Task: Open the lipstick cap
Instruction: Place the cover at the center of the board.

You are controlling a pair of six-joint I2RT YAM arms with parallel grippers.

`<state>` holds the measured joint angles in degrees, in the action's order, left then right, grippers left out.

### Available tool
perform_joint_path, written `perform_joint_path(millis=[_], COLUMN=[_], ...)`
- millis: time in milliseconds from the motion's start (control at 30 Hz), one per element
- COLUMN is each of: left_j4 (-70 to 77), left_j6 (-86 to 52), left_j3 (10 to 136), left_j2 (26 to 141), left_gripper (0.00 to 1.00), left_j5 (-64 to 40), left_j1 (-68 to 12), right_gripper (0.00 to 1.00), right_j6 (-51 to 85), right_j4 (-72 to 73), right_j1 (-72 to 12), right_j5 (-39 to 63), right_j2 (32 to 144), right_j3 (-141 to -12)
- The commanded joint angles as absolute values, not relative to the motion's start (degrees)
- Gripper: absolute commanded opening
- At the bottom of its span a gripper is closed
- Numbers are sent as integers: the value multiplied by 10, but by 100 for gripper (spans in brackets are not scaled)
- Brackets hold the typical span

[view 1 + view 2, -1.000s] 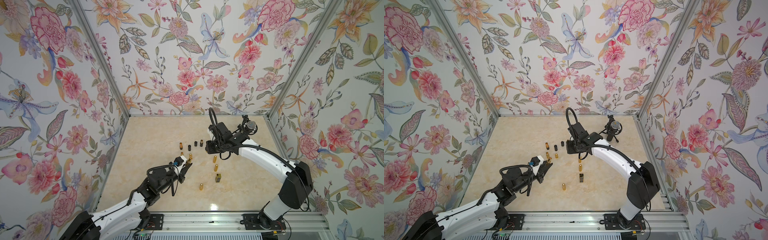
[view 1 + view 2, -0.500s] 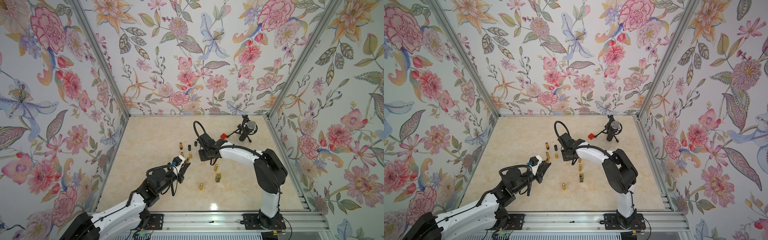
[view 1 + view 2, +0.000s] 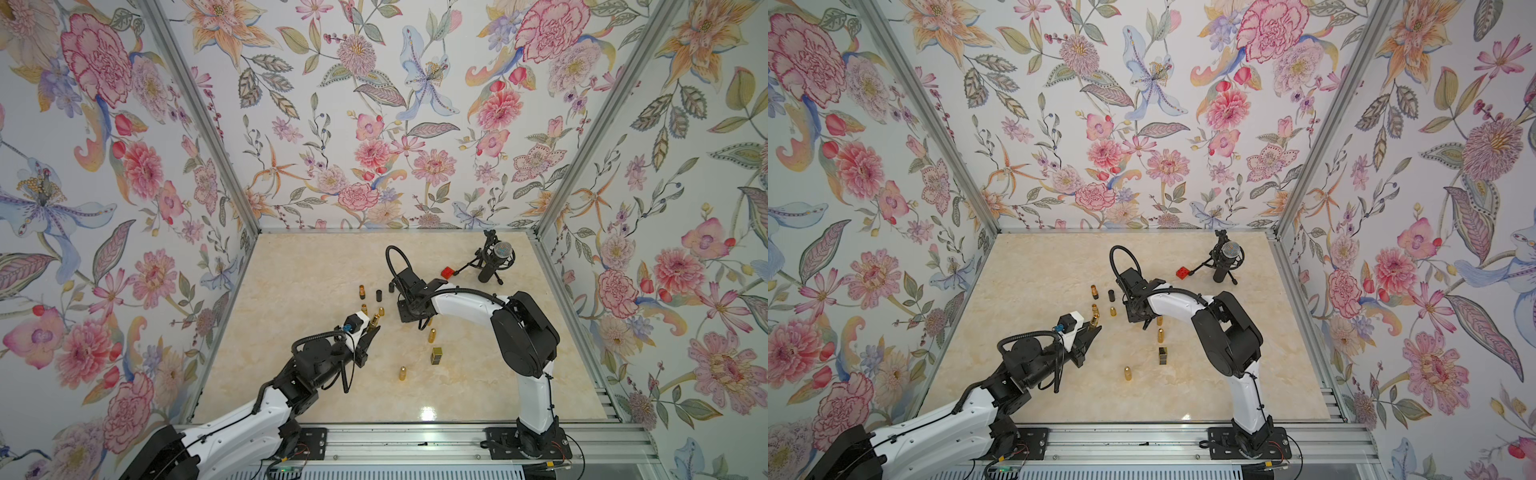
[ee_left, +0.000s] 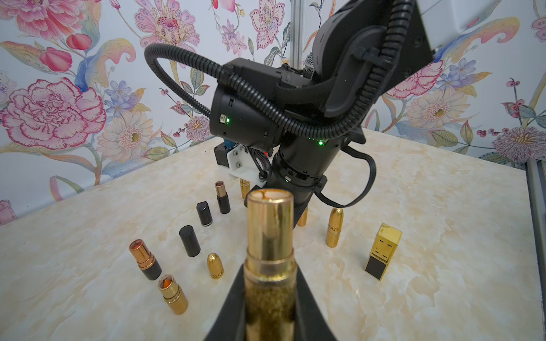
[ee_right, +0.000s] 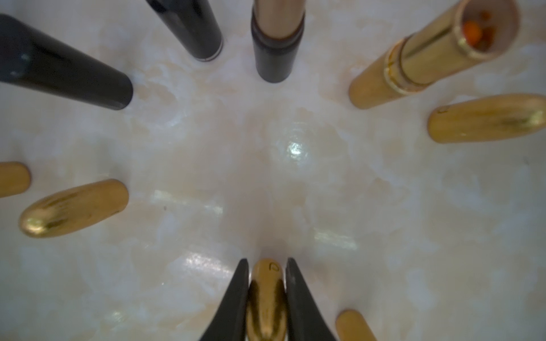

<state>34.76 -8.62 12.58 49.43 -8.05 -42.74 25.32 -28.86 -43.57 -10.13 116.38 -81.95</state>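
Observation:
My left gripper (image 4: 270, 267) is shut on the glittery base of a gold lipstick (image 4: 270, 236), whose bare inner tube sticks out uncapped. In both top views it hangs over the table's left middle (image 3: 375, 321) (image 3: 1095, 320). My right gripper (image 5: 267, 261) is shut on the bullet-shaped gold cap (image 5: 267, 292), pointing straight down just above the marble. In the top views the right gripper (image 3: 420, 323) (image 3: 1144, 325) sits right of the left one, a short gap apart, and hides the cap.
Several lipsticks and loose caps stand around the right gripper: black caps (image 4: 189, 240), uncapped gold tubes (image 4: 172, 293), gold bullets (image 4: 334, 226). A square gold lipstick (image 3: 436, 356) and a lone bullet (image 3: 402, 372) stand nearer the front. A microphone stand (image 3: 494, 262) and a red block (image 3: 448, 272) sit back right.
The right arm swung left and sank toward the table with the gold cap still in its jaws. The left arm and its lipstick stayed put.

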Motion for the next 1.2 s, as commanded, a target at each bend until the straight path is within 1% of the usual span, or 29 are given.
perform_joint_path(millis=[0, 433, 533, 600, 667, 767, 867, 1033, 1167], left_j4=[363, 362, 361, 362, 362, 362, 364, 372, 386], left_j6=[-98, -96, -95, -95, -95, -95, -94, -98, -100], left_j3=[118, 119, 118, 118, 119, 119, 119, 123, 132], left_j2=[490, 495, 494, 493, 492, 493, 494, 498, 515], left_gripper=[5, 5, 5, 5, 5, 5, 5, 5, 6], left_j5=[-68, -69, -68, -68, -68, -67, -66, -68, -73], left_j1=[-422, -422, -421, -422, -422, -421, -421, -421, -421], right_gripper=[21, 22, 26, 31, 33, 38, 40, 42, 44], right_j6=[259, 261, 259, 258, 258, 258, 259, 260, 261], right_j4=[-288, -288, -288, -288, -289, -289, -292, -306, -311], right_j1=[-433, -429, -430, -431, -432, -435, -436, -442, -443], right_j5=[-112, -97, -97, -98, -97, -92, -86, -81, -34], right_j2=[1181, 1203, 1199, 1195, 1189, 1166, 1138, 1072, 996], right_j3=[-841, -858, -859, -860, -860, -860, -858, -844, -813])
